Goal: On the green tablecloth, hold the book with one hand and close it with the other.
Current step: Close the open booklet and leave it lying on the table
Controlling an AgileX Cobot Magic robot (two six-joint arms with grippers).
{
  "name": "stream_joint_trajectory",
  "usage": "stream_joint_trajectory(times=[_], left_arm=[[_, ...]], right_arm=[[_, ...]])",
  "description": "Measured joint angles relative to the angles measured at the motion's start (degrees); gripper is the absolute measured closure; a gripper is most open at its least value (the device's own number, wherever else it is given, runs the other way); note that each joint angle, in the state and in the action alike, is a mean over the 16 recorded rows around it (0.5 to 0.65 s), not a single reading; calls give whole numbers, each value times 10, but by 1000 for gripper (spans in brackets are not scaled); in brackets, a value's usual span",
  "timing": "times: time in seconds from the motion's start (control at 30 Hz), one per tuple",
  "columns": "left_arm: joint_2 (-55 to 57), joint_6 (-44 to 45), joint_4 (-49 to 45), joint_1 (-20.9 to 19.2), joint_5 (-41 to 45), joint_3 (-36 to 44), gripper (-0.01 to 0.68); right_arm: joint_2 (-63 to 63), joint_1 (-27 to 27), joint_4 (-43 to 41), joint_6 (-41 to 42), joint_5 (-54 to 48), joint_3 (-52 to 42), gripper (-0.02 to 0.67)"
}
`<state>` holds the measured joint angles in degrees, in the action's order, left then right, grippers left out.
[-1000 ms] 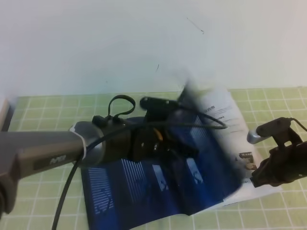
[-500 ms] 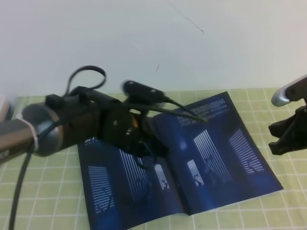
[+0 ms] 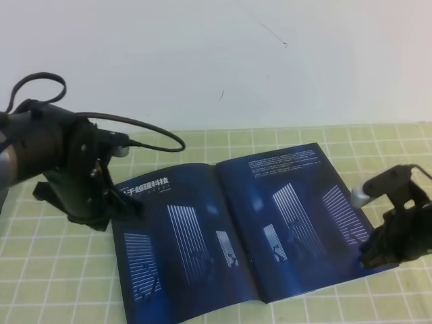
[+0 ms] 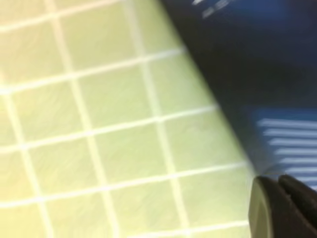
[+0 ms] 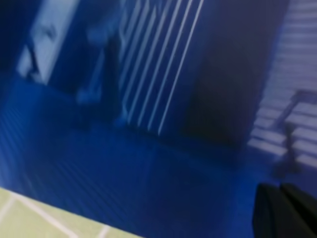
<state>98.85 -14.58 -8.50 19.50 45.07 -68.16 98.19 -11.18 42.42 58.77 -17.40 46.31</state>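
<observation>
green tablecloth [image 3: 61,256]: book [image 3: 243,229] open flat; left gripper [image 3: 125,206] at its left edge, right gripper [image 3: 371,260] pinning right corner, both fingers together; advise firm pin, then slow fold.

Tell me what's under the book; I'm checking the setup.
The book lies open on the green tablecloth, whose checks show all around it. Whatever else lies beneath is covered.

White Chinese title printed near the upper left corner of the book [image 3: 236,229], on its dark blue left-hand panel; characters too blurred to read. Small white lines atop the right-hand panel, likewise illegible.
</observation>
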Motion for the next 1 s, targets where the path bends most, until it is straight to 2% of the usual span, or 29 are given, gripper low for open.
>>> stream_joint_trajectory(times=[0.2,0.43,0.77,1.0], left_arm=[[15,-8,-21,-29,24,2,676],[50,-3,-28,-35,21,3,676],[100,3,-10,1,-12,3,676],[112,12,51,43,-69,2,676]], right_arm=[[47,0,1,4,-4,1,652],[57,0,3,5,-6,2,652],[57,0,3,5,-7,2,652],[57,0,4,5,-7,2,652]])
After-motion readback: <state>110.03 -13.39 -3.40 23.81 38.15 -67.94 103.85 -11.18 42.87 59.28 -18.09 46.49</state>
